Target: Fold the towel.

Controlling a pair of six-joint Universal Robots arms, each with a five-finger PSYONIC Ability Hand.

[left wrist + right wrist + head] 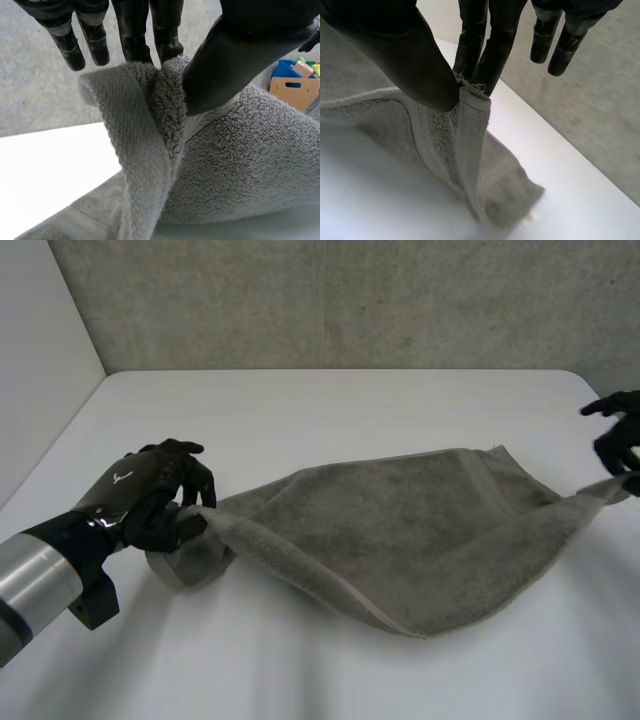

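Towel (400, 530), grey terry, is stretched across the white table (300, 410) with its long axis running side to side in the head view, from the near left of the table to its right edge. The right end sits a little farther from the camera than the left. Both ends are lifted, and the cloth between them sags and bellies toward the near side of the table, with a flat hemmed band along that lower edge. Whether the lowest part touches the tabletop I cannot tell.

At the left end, the left hand (150, 495) pinches a bunched corner. In the left wrist view the thumb presses a fold of the towel (235, 165) against two fingers (135, 35), while the other fingers stand straight and clear of the cloth. The grey left arm (40, 575) reaches in from the near left corner.

At the right end, the right hand (620, 440) holds the other corner at the table's right edge. In the right wrist view the thumb clamps the corner of the towel (450, 145) against two fingers (490, 50), the remaining fingers spread apart above it, and the cloth hangs down from the pinch to the table (370, 200).

A concrete wall (350, 300) stands behind the table, and past the left thumb lies a wooden box (295, 90) with coloured pieces in it
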